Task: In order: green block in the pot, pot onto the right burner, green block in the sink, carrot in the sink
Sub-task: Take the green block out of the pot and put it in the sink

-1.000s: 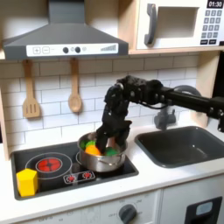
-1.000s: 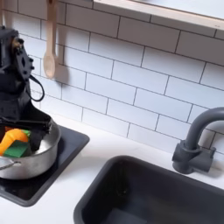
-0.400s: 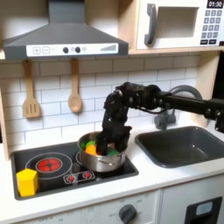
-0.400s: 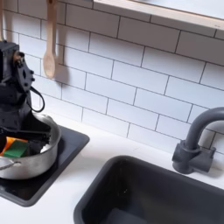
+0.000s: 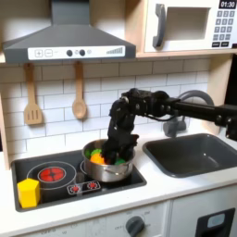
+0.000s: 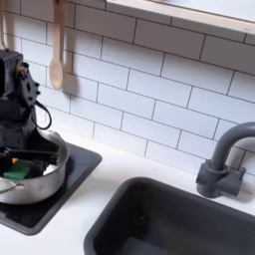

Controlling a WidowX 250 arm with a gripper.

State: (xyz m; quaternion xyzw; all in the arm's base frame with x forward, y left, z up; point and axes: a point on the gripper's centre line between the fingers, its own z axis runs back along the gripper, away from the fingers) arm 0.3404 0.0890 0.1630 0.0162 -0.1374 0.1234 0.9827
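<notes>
Reaching down from the first exterior view's right, the black jointed arm lowers its gripper (image 5: 115, 154) into the pot (image 5: 128, 168), a round, shiny steel vessel with low walls that sits on the dark glossy cooktop (image 5: 56, 185). Inside the pot, in the first exterior view, the carrot (image 5: 97, 158) glows orange against the near-left wall, and the green block (image 5: 118, 161) shows as a bright green patch just beside it under the gripper. In the second exterior view the green block (image 6: 18, 171) lies flat in the pot (image 6: 40, 184) below the gripper (image 6: 15, 157), with a sliver of the carrot (image 6: 7, 159) at the edge of the frame. Whether the jaws are spread or closed on the block cannot be told from either picture. The sink (image 5: 218, 162) is a dark grey, smooth, rounded-rectangular basin set in a white countertop (image 5: 139, 199), with a dark curved faucet (image 6: 221, 159) behind it. A yellow block (image 5: 29, 192) stands at the cooktop's front corner on the first exterior view's left, well apart from the pot. 2 wooden utensils (image 5: 79, 97) hang on the white tiled wall.
</notes>
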